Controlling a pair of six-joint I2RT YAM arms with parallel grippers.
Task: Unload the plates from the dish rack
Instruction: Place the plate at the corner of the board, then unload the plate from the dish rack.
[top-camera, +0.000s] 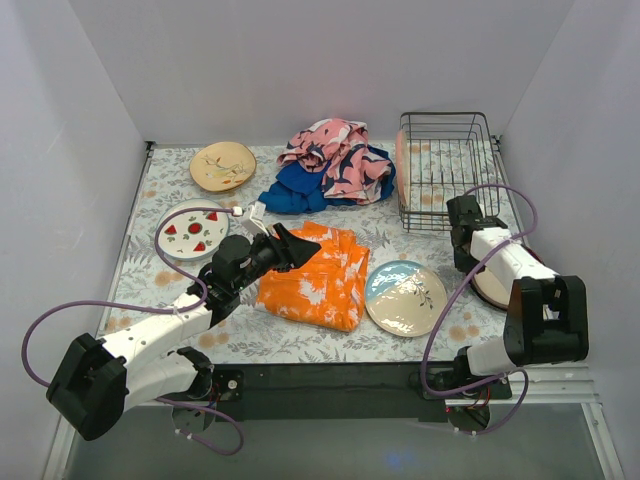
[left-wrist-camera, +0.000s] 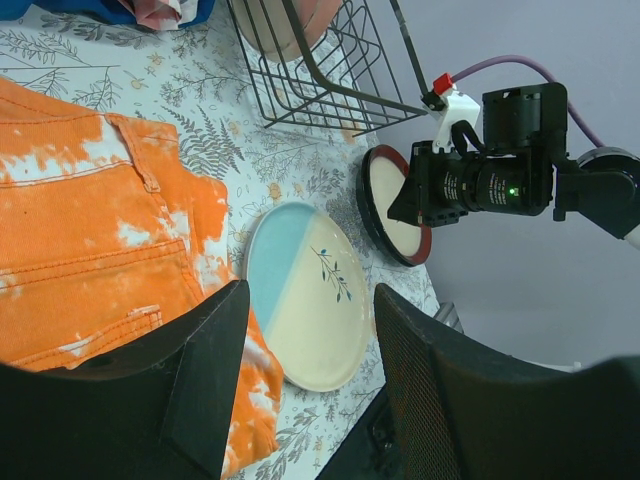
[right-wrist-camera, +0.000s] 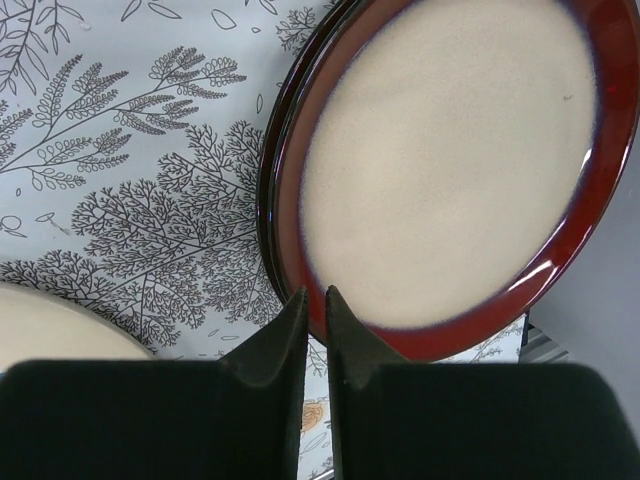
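Note:
The dark wire dish rack (top-camera: 448, 170) stands at the back right and holds one pink plate (top-camera: 401, 160) upright at its left end; that plate also shows in the left wrist view (left-wrist-camera: 290, 25). A tan leafy plate (top-camera: 222, 165), a watermelon-print plate (top-camera: 192, 230) and a blue-cream plate (top-camera: 405, 297) lie flat on the table. A red-rimmed plate (right-wrist-camera: 450, 170) lies flat at the right edge. My right gripper (right-wrist-camera: 313, 300) hovers over its near rim, its jaws nearly together and holding nothing. My left gripper (left-wrist-camera: 310, 330) is open and empty over the orange cloth. No striped plate is in view.
An orange cloth (top-camera: 315, 275) lies in the middle of the patterned tablecloth. A pile of pink and blue cloths (top-camera: 330, 165) sits at the back, left of the rack. White walls close in the left, back and right sides. Purple cables loop beside both arms.

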